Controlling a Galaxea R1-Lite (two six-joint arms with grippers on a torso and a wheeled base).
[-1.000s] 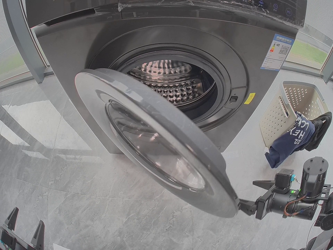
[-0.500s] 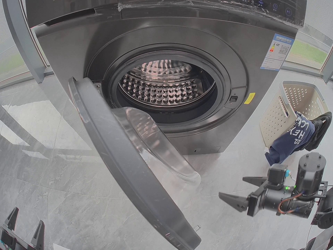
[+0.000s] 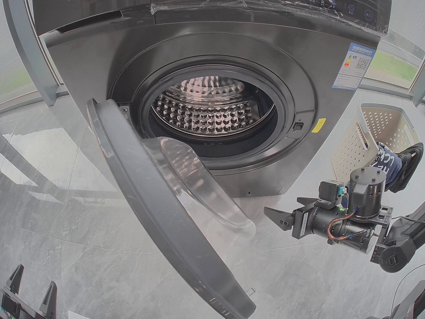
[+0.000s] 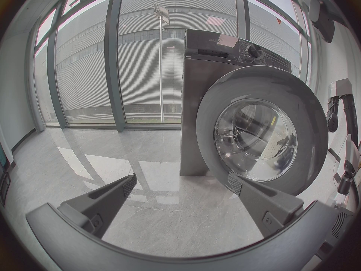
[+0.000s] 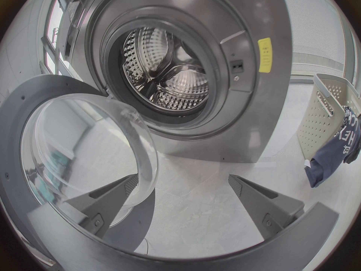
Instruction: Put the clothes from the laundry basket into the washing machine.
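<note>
Seemingly, navy garment (image 5: 328, 156) near right claw (image 5: 181, 177), apart.

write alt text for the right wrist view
An open washing machine with its door swung wide and an empty drum. The right gripper, fingers open, hovers before it. Beside the machine, a navy garment hangs over the laundry basket rim.

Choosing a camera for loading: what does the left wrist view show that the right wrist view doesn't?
Left wrist view: tall glass windows, the outer face of the round grey glass-centred door. Right wrist view: the shiny steel drum, the cream perforated laundry basket, a navy printed garment hanging over its rim. Shared: the grey washing machine, its open door, pale tiled floor.
</note>
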